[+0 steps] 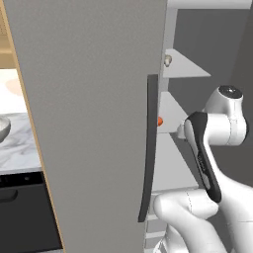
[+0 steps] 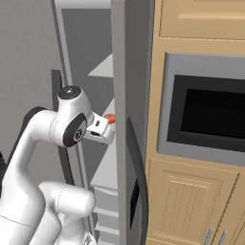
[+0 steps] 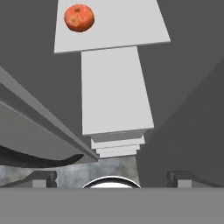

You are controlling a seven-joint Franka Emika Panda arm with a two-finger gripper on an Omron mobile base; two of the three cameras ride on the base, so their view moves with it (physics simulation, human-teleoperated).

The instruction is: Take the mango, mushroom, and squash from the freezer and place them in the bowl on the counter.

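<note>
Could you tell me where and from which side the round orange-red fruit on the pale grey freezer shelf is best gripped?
Grip the round orange-red fruit across its widest middle, coming in level from the shelf's open front. It rests alone near the edge of the pale grey shelf, its sides free, so open fingers should straddle it. The gripper, apparently open, is short of it.
</note>
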